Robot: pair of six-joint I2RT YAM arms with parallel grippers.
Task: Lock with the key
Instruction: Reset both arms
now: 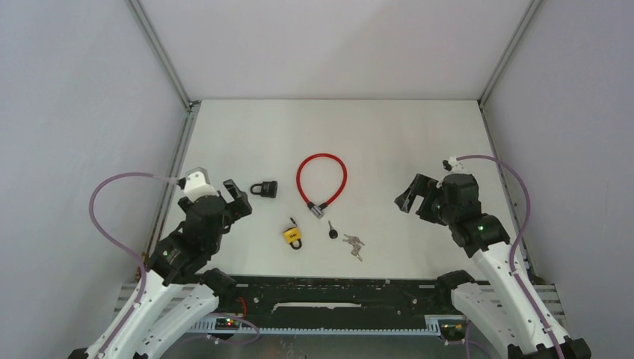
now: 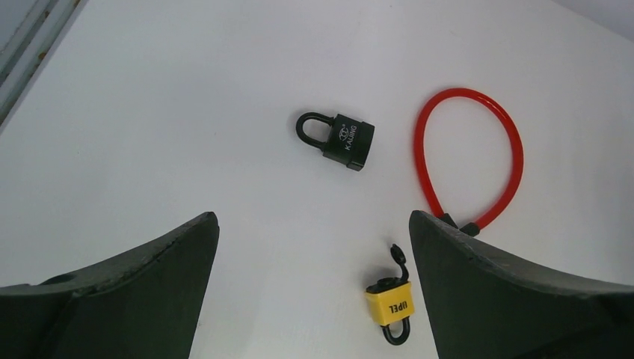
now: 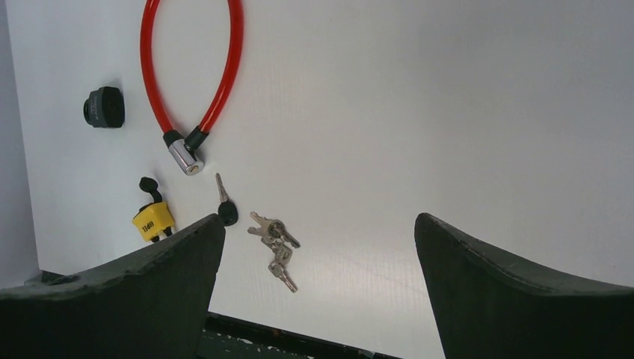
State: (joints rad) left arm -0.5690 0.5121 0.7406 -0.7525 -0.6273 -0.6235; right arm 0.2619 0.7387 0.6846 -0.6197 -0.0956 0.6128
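White arm links (image 1: pixel 149 307), black joints (image 1: pixel 183 250), looping pink cables (image 1: pixel 101 217), green status light (image 1: pixel 482 226)

**Pretty sure this is a robotics lab test cell**

Bare white tabletop (image 1: pixel 389 134) boxed in by plain grey panels (image 1: pixel 75 90), with aluminium frame posts (image 1: pixel 161 52) running to the upper corners. Two robot arms (image 1: pixel 179 254) are bolted to a black rail (image 1: pixel 336 288) along the bottom edge, pinkish cables (image 1: pixel 142 174) looping off them. A black padlock (image 1: pixel 265 188) and keys (image 1: pixel 354 244) lie mid-frame.

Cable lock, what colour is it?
The cable lock is bright red; the left wrist view shows it best.
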